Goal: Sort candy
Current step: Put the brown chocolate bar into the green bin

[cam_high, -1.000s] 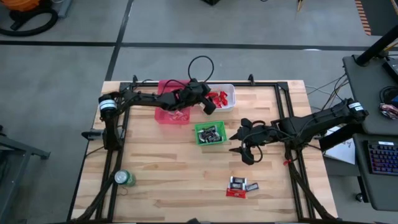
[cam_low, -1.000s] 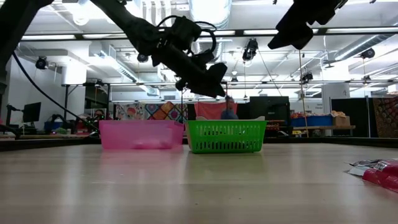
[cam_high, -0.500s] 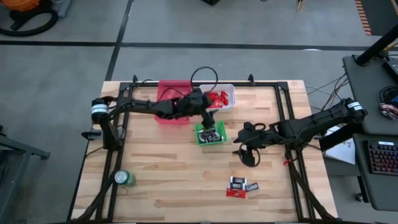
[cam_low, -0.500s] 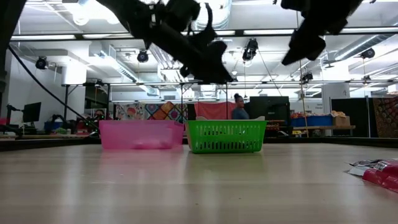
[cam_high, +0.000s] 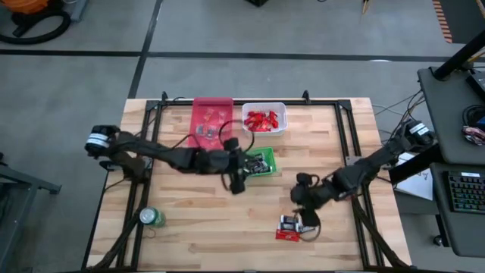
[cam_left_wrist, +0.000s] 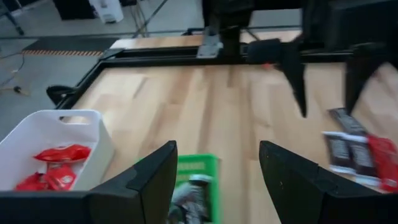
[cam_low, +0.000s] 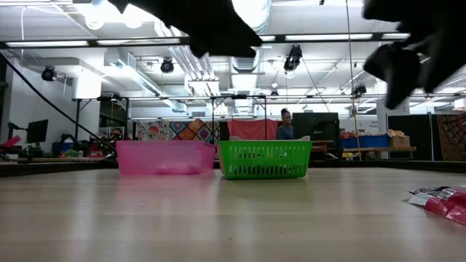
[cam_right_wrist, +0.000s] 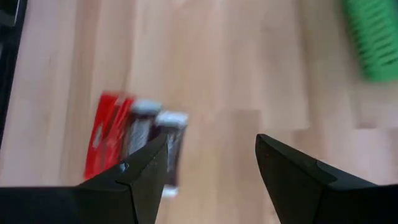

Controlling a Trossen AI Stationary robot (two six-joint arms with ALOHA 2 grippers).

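Loose candy lies on the table near its front right: dark-wrapped pieces (cam_high: 292,222) beside a red one (cam_high: 286,235), also visible as loose candy (cam_right_wrist: 134,140) in the right wrist view. My right gripper (cam_high: 301,212) hovers open just above and to the far side of them, touching nothing. My left gripper (cam_high: 241,168) is open and empty over the left edge of the green bin (cam_high: 261,163), which holds dark candy. The white bin (cam_high: 264,120) holds red candy. A few pieces lie in the pink bin (cam_high: 212,117).
A green can (cam_high: 151,218) stands near the front left corner. A black metal frame (cam_high: 345,136) runs round the tabletop. The three bins stand in the far middle. Bare wood lies between the green bin and the loose candy.
My left gripper has swung from above the pink and white bins toward the table's near edge, ending at the green bin's left side. My right gripper has moved down and toward the near edge, arriving over the loose candy. The candy and bins have stayed put.
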